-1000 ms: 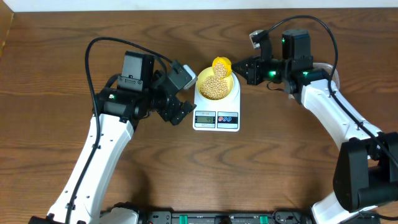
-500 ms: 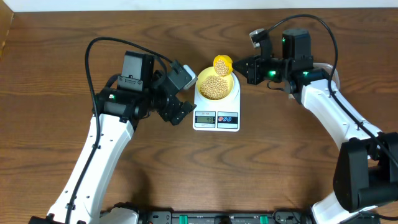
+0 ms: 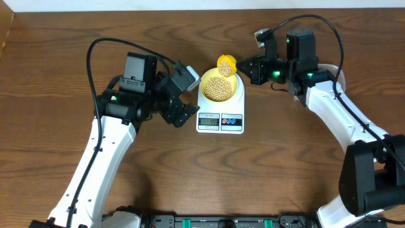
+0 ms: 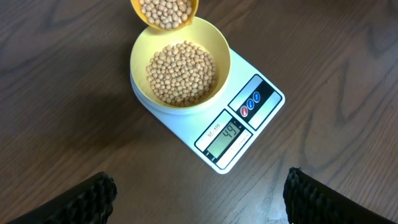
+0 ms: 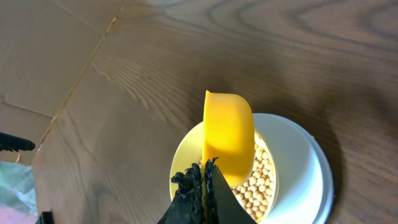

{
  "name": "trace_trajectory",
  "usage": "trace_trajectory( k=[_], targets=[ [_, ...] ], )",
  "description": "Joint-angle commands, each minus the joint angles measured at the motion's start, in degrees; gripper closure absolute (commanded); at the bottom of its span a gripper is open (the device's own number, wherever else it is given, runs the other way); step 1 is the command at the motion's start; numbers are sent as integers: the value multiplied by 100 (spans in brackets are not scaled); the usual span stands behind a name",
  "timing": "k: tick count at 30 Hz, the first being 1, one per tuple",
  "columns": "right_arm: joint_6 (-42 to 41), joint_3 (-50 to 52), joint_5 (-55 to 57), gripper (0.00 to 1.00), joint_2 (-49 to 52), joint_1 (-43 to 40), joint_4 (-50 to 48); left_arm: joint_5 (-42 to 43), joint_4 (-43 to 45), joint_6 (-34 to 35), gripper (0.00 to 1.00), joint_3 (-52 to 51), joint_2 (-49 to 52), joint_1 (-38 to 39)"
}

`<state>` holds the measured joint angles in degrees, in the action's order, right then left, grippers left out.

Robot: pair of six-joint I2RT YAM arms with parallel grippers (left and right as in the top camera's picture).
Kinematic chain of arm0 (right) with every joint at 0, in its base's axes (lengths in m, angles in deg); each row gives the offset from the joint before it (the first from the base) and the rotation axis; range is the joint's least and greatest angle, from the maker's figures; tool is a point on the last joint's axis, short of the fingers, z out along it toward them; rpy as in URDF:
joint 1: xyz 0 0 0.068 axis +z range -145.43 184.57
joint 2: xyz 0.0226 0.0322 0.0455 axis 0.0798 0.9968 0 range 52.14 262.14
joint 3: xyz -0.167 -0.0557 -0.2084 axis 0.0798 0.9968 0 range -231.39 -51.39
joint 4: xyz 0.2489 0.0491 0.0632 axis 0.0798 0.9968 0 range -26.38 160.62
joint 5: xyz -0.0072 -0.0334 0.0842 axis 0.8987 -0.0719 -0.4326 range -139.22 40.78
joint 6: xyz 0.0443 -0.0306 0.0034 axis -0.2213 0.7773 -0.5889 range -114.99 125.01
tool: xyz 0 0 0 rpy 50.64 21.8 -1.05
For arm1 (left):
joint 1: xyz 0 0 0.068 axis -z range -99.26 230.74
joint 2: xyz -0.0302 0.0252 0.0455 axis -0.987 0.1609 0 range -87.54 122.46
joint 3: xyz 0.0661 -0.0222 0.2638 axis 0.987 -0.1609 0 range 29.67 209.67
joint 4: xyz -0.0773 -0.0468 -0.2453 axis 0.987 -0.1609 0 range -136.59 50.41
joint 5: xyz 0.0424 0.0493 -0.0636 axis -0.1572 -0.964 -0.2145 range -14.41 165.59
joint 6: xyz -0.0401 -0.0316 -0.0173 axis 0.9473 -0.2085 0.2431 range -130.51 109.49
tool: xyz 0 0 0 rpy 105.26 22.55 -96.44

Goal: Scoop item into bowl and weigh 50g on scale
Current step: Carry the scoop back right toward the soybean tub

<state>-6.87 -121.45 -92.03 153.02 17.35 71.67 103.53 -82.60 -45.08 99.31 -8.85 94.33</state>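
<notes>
The pale yellow bowl (image 3: 219,88) sits on the white scale (image 3: 220,109), holding a heap of tan beans (image 4: 181,73). The scale's display (image 4: 226,134) reads 49. My right gripper (image 5: 204,180) is shut on the handle of the bright yellow scoop (image 5: 228,137), holding the scoop cup (image 3: 226,65) tilted over the bowl's far rim with beans in it (image 4: 165,12). My left gripper (image 4: 199,196) is open and empty, hovering over bare table left of the scale, its fingers (image 4: 87,202) spread wide.
Brown wooden table (image 3: 190,171) all around the scale. A pale board or floor edge (image 5: 43,50) shows in the right wrist view. The right arm (image 3: 329,101) reaches in from the right, the left arm (image 3: 114,139) from the left.
The scoop has tilted slightly over the bowl's rim; otherwise both arms hold still.
</notes>
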Motion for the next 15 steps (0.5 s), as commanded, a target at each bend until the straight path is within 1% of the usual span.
trace_trajectory(
  k=[1,5,15],
  targets=[
    [-424,-35,-127,99,-15,28,24,-35,17,-59,12,-98,-37,-28],
    [-922,-37,-306,99,-15,28,-2,-35,17,-57,12,-98,-37,-28],
    [-1099,-37,-820,99,-15,-205,-280,-35,20,-59,12,-98,-37,-28]
  ],
)
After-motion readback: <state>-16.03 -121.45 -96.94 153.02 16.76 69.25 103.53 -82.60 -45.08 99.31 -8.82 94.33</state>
